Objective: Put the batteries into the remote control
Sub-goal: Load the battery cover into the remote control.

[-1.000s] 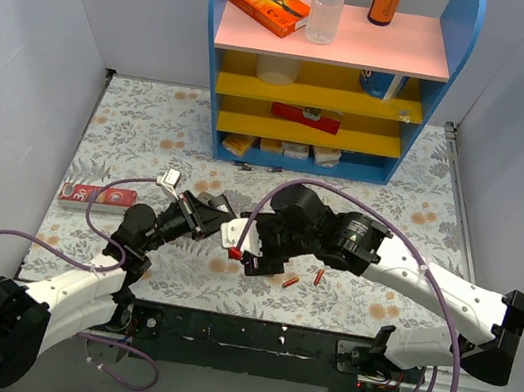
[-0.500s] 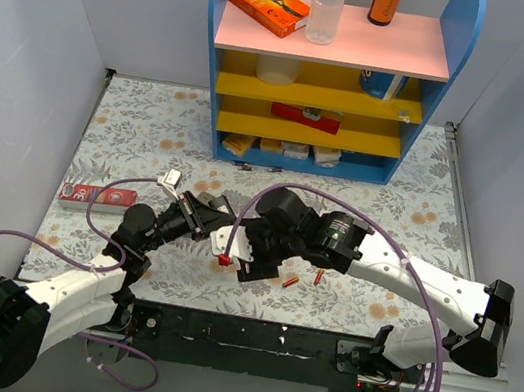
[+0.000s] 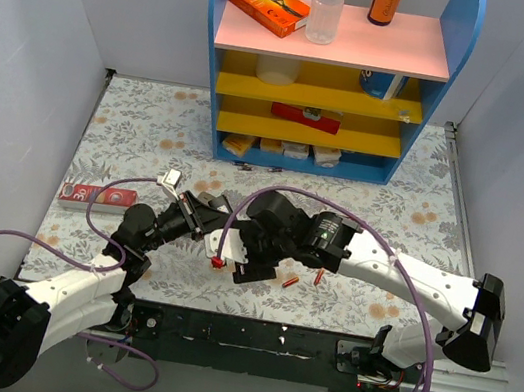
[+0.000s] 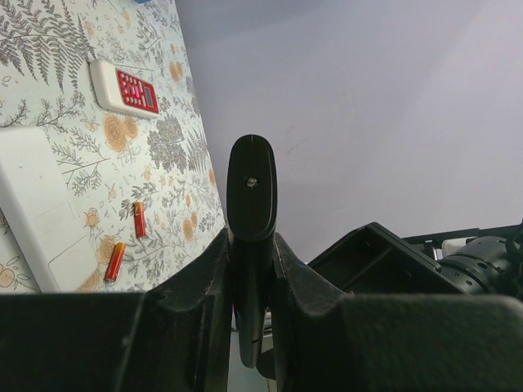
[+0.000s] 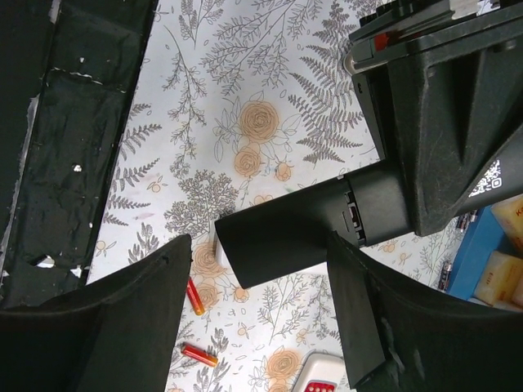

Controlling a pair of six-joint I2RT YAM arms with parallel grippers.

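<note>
- The left hand (image 4: 250, 282) is clamped tight on a dark oblong piece (image 4: 252, 188) with a rounded end. The piece stands up between the fingers and is clear of the tabletop (image 3: 133, 123).
- The right hand (image 5: 260, 243) is spread wide, with one finger (image 5: 106, 318) on each side of the free end of that dark piece. The right wrist view shows floral cloth between the left-side finger and the piece. Whether the other finger touches it I cannot tell.
- In the top view the two hands meet over the near middle of the tabletop, the left arm reaching in from the lower left and the right arm from the right.
- The remote control (image 4: 37, 204), plain white with a smooth face, lies flat on the tabletop at the left edge of the left wrist view. A faint rectangular outline shows near its closer end. In the top view the arms hide it.
- Two batteries (image 4: 139, 219), red-orange with gold tips, lie loose on the cloth just beside the remote control's long edge, apart from each other. In the top view they lie just in front of the right arm's wrist.
- A white remote with red buttons (image 4: 127, 86) lies flat beyond the batteries, apart from the plain one.
- A flat red-and-white item (image 3: 98, 195) lies near the left edge of the tabletop.
- A blue shelf unit (image 3: 210, 45) stands at the far side. An orange box (image 3: 267, 4) and a clear bottle (image 3: 328, 5) are on its top board.
</note>
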